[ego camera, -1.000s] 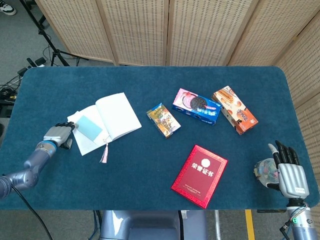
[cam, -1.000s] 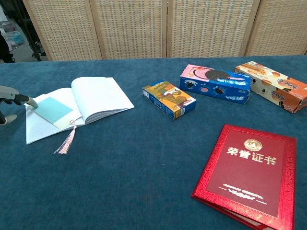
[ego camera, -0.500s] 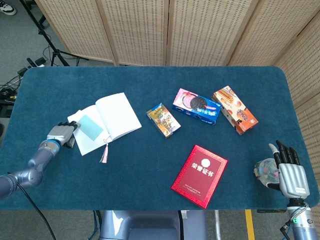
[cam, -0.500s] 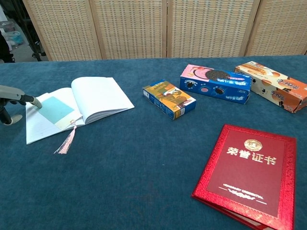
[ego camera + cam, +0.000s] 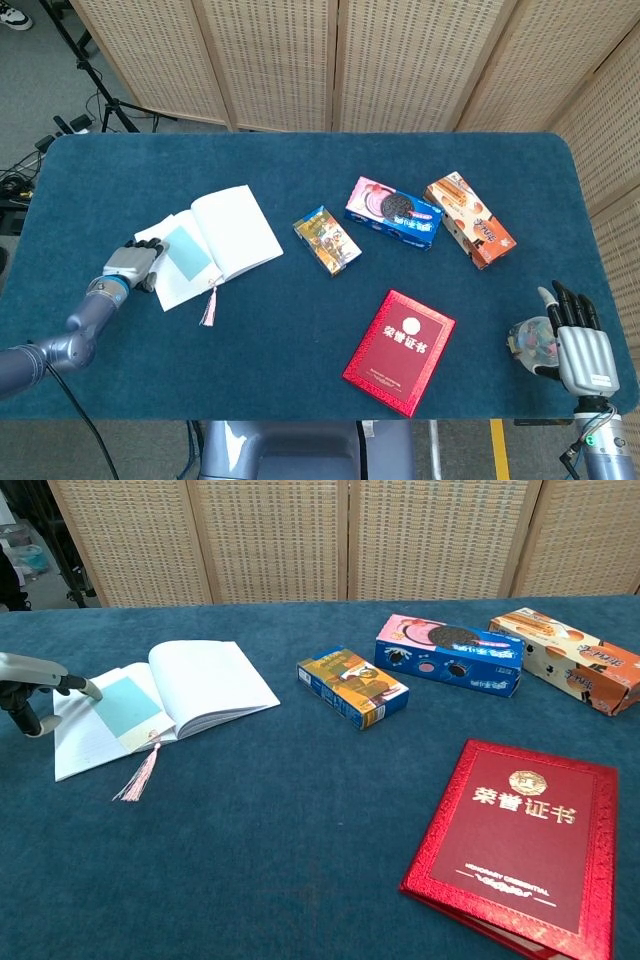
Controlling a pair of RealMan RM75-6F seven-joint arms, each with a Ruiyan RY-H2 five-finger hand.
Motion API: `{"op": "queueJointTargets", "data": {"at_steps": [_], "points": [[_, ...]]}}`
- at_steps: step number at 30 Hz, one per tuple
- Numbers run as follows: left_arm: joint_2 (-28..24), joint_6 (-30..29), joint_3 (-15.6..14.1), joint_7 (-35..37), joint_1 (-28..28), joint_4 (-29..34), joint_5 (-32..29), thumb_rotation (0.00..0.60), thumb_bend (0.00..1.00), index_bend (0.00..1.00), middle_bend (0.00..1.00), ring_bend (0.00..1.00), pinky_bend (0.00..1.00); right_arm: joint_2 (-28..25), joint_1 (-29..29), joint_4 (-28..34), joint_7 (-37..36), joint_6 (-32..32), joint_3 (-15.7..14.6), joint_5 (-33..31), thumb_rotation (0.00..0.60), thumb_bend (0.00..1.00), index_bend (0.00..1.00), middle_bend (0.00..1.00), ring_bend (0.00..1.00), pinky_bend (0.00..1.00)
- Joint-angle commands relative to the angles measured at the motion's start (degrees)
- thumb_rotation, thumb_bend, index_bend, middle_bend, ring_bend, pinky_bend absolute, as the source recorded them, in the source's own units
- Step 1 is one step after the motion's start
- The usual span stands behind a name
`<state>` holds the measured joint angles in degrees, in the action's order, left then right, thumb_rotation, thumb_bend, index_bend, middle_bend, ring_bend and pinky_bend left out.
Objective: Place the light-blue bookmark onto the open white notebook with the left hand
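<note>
The open white notebook (image 5: 228,228) (image 5: 205,680) lies on the left part of the blue table. The light-blue bookmark (image 5: 182,249) (image 5: 127,704) rests flat on its left page, and a pink tassel (image 5: 138,770) hangs off the page's front edge. My left hand (image 5: 133,265) (image 5: 35,680) is at the notebook's left side and holds the bookmark by its left edge with an outstretched finger. The underside of that hold is hidden. My right hand (image 5: 578,345) hovers at the table's front right corner with its fingers straight and apart, holding nothing.
A small orange-and-blue box (image 5: 326,240) sits mid-table. A blue biscuit box (image 5: 393,212) and an orange box (image 5: 469,220) lie behind it to the right. A red certificate folder (image 5: 398,351) lies front right. Folding screens stand behind the table.
My left hand has slid to the right over the notebook's left page, and the bookmark has moved with it, further onto the page. The right hand has not moved.
</note>
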<state>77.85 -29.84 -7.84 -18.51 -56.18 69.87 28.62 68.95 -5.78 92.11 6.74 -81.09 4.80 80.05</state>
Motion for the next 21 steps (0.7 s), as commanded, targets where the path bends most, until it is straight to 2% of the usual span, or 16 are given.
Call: {"op": "queueJointTargets", "data": {"at_steps": [1,21], "points": [[0.2,-0.1,0.1,0.0,-0.1,-0.1,0.1,0.600,0.65,0.00,0.00,0.00,0.00,0.0,0.0,0.0,0.0,0.0,0.0,-0.1,0.600,0.16,0.00,0.00,0.00,0.00],[1.5,-0.3,0.8,-0.7,-1.4,-0.8,0.1,0.600,0.65,0.00,0.00,0.00,0.00,-0.1,0.2,-0.1,-0.4,-0.4,0.1,0.0,0.600,0.16,0.00,0.00,0.00,0.00]]}}
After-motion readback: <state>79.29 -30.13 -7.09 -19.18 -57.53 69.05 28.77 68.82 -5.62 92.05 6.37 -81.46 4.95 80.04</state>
